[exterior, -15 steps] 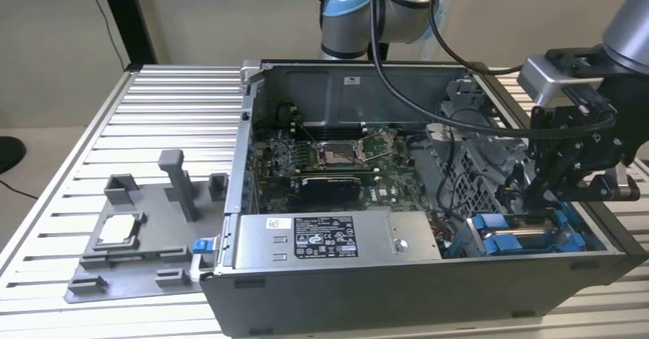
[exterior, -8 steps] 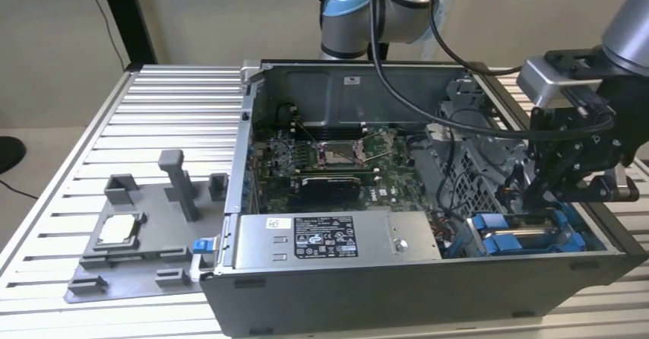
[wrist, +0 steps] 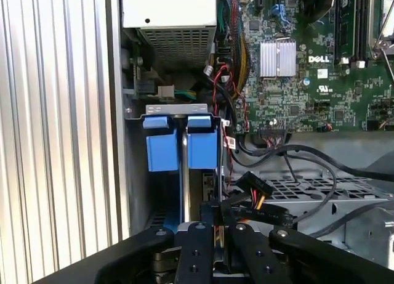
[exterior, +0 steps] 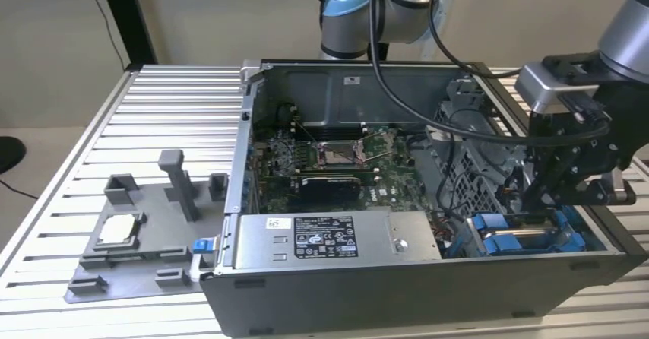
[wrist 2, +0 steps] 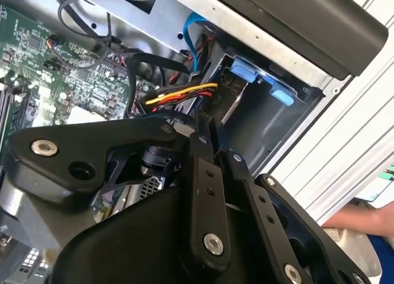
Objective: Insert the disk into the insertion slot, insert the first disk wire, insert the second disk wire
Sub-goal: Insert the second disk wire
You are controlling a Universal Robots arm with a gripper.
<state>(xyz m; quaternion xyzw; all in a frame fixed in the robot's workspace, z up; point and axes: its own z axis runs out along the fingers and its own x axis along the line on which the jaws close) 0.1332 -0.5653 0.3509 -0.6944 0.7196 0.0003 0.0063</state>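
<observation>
Case (exterior: 406,293) open on top. End effector (exterior: 542,194) stands low inside, at the blue-framed disk (exterior: 507,236) seated in the slot (wrist: 136,173). Close obstacles: loose cables (wrist: 295,158), a connector (wrist: 253,188), the power supply (exterior: 335,236) beside the bay. Slatted counter (exterior: 163,111) free on the exterior view's left, apart from a grey fixture (exterior: 142,232).

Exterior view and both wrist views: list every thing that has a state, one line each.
computer case: side open, lying on the slatted table.
disk: seated in the insertion slot, blue tabs showing.
gripper: down inside the case beside the disk, at a black wire plug with coloured leads.
power supply box: mounted in the case.
grey holder tray: on the table, a small part resting in it.
</observation>
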